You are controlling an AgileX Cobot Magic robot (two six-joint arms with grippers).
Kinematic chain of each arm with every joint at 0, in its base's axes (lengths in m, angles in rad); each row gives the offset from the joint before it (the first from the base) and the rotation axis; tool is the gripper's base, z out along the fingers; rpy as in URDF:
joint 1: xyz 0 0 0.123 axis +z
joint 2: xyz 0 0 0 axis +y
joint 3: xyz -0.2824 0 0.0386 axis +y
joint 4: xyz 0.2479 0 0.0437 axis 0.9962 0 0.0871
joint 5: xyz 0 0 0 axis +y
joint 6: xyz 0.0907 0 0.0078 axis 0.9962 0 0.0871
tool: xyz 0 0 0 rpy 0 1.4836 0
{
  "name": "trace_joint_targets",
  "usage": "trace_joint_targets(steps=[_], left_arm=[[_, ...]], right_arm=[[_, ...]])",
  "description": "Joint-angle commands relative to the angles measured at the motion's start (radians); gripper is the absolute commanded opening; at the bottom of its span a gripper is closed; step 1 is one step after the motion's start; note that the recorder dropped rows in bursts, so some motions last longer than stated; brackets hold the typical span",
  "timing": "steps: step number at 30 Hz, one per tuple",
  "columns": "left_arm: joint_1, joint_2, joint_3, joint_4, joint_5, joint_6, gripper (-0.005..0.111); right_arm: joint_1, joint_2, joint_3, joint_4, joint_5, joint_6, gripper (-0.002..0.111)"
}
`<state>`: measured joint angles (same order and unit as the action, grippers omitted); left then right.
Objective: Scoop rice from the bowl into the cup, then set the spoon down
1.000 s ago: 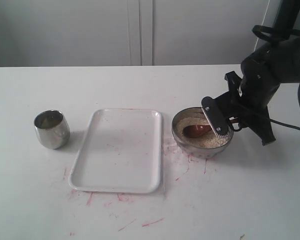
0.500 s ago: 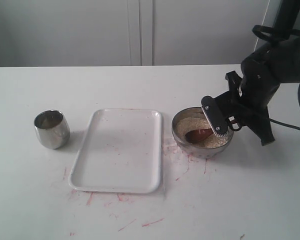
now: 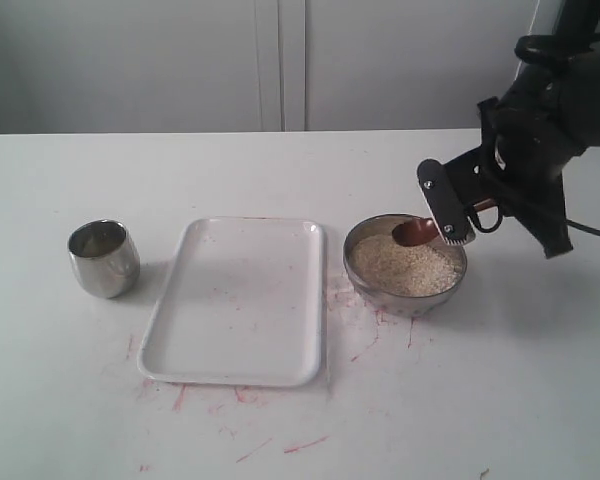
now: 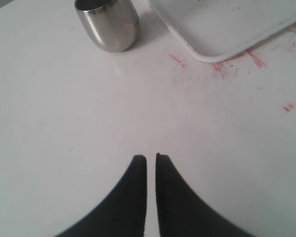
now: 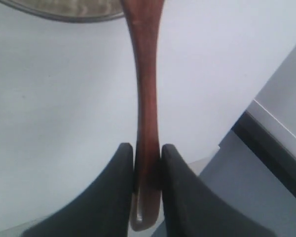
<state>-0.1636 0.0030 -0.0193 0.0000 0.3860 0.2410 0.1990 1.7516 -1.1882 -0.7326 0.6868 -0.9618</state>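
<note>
Rice, a mass of small pale beige-white grains (image 3: 405,268), fills the round shiny metal bowl (image 3: 404,301) only partway, well below its thin rim; the bowl stands on the white desk (image 3: 280,430) on the right of the exterior view, just beside the flat white rectangular plastic tray (image 3: 240,300). Beyond the tray, on its other side and well apart from the bowl, stands the small rounded stainless-steel cup (image 3: 104,260); what it contains cannot be made out.

A dark reddish-brown wooden spoon (image 3: 416,231) hangs in the air above the bowl's far right edge, its small oval bowl over the rice and clear of the grains; whether any rice lies in it cannot be told. Its slim handle runs back into the right gripper (image 3: 458,225); in the right wrist view the two black jaws are clamped on either side of the handle (image 5: 148,98) near its end, the gripper (image 5: 148,148) gripping it firmly, with part of the metal bowl's rim (image 5: 64,12) showing beyond.

The left gripper (image 4: 151,158) hangs low over bare desk; its jaws are together, with only a hairline slit between the tips and nothing held. Ahead of it in the left wrist view stand the steel cup (image 4: 108,24) and one rounded corner of the white tray (image 4: 227,29).

Thin red scratch-like marks (image 3: 370,345) streak the desk around the tray and in front of the bowl; some show near the tray's corner (image 4: 256,57) too.
</note>
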Motion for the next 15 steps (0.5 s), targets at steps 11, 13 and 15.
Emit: trace_joint_targets(steps=[11, 13, 15], left_arm=[[-0.002, -0.003, 0.009, 0.000, 0.033, -0.006, 0.014], [-0.002, -0.003, 0.009, 0.000, 0.033, -0.006, 0.014], [-0.002, -0.003, 0.009, 0.000, 0.033, -0.006, 0.014]], right_arm=[[0.195, -0.055, 0.003, -0.289, 0.374, 0.312, 0.000], [0.211, -0.053, 0.003, -0.307, 0.412, 0.366, 0.000], [0.220, -0.053, 0.003, -0.307, 0.430, 0.392, 0.000]])
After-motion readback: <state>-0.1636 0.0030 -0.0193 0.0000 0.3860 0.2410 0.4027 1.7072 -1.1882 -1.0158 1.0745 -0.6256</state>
